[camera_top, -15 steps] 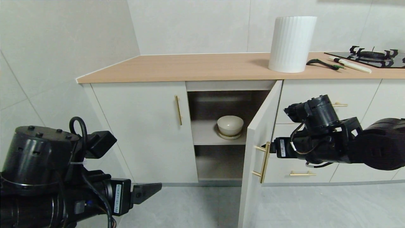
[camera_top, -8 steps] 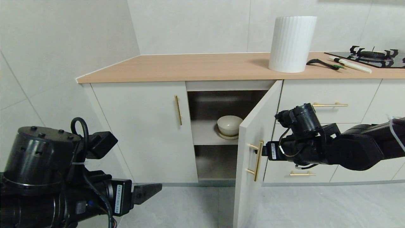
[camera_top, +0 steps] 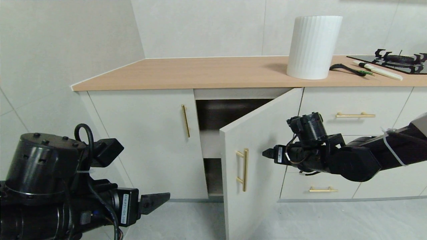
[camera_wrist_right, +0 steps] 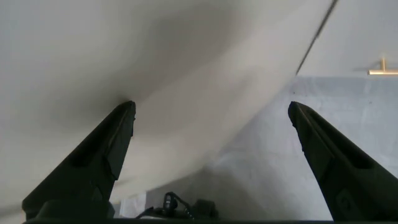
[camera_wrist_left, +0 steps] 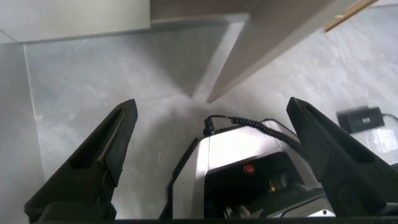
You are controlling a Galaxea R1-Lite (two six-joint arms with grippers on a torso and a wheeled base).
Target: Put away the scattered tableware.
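- The right end effector [camera_top: 267,154] is at the outer face of the white cabinet door [camera_top: 257,186], just beside its gold bar handle [camera_top: 245,170] on the side away from the free edge; contact with the panel cannot be told.
- In the right wrist view this end effector [camera_wrist_right: 209,109] has its two dark fingers [camera_wrist_right: 106,155] spread wide with nothing between them, facing the flat door face [camera_wrist_right: 124,50].
- The door stands ajar, swung partway across the dark cabinet opening [camera_top: 227,110]; a strip of pale inner shelf [camera_top: 210,143] shows past its free edge.
- The left end effector [camera_top: 163,198] hangs low over the grey tiled floor [camera_top: 186,220], well apart from the door.
- In the left wrist view it [camera_wrist_left: 211,102] is wide open and holds nothing; the door's lower corner [camera_wrist_left: 273,43] shows beyond it.
- On the wood-coloured desk [camera_top: 200,71], a black curved utensil [camera_top: 347,68] and a pale long utensil [camera_top: 380,70] lie side by side between a tall white ribbed cylinder [camera_top: 313,46] and a black gas hob [camera_top: 400,60].
- The neighbouring left cabinet door [camera_top: 140,146] is closed.
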